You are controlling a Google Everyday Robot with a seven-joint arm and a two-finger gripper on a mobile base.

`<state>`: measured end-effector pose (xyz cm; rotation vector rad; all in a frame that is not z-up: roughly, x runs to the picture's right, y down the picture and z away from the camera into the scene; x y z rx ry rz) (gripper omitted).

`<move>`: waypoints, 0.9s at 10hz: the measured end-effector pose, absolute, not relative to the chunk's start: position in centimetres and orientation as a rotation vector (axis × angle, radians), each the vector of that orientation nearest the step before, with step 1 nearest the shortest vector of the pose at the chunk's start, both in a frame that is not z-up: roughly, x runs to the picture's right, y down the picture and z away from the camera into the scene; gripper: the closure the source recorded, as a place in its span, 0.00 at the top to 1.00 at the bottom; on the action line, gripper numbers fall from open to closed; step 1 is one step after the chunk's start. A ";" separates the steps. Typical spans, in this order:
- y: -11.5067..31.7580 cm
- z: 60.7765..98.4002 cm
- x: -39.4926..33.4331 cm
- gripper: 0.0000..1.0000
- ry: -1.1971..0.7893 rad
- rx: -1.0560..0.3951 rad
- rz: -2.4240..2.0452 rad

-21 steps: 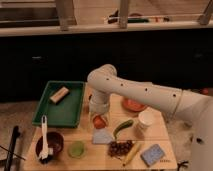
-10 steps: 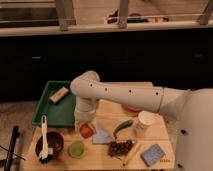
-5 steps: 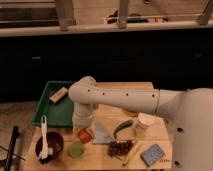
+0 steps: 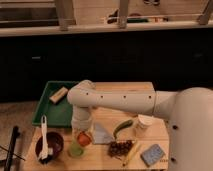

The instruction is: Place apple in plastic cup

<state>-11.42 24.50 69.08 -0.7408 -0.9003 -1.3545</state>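
Observation:
The apple (image 4: 84,138), small and orange-red, sits between the fingers of my gripper (image 4: 82,134) at the front left of the wooden table (image 4: 125,90). The gripper points down at a tilt and is shut on the apple, holding it just above and to the right of the plastic cup (image 4: 76,149). The cup is short and translucent light green and stands near the table's front edge. My white arm (image 4: 120,102) reaches in from the right and hides the middle of the table.
A green tray (image 4: 47,107) holding a tan block (image 4: 58,94) lies at the left. A dark bowl (image 4: 50,145) with a white brush stands left of the cup. A grey cloth (image 4: 103,134), green pepper (image 4: 123,127), white cup (image 4: 144,125), dark grapes (image 4: 120,148) and blue sponge (image 4: 154,155) lie to the right.
My gripper has carried the apple from the table's middle to the front left, lowering it toward the green cup. The other objects have not moved.

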 end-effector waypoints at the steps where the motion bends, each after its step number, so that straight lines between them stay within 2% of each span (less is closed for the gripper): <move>1: 24.6 69.1 -11.5 0.00 -0.895 -0.739 -1.356; 9: 23.9 67.2 -13.4 0.00 -0.892 -0.711 -1.392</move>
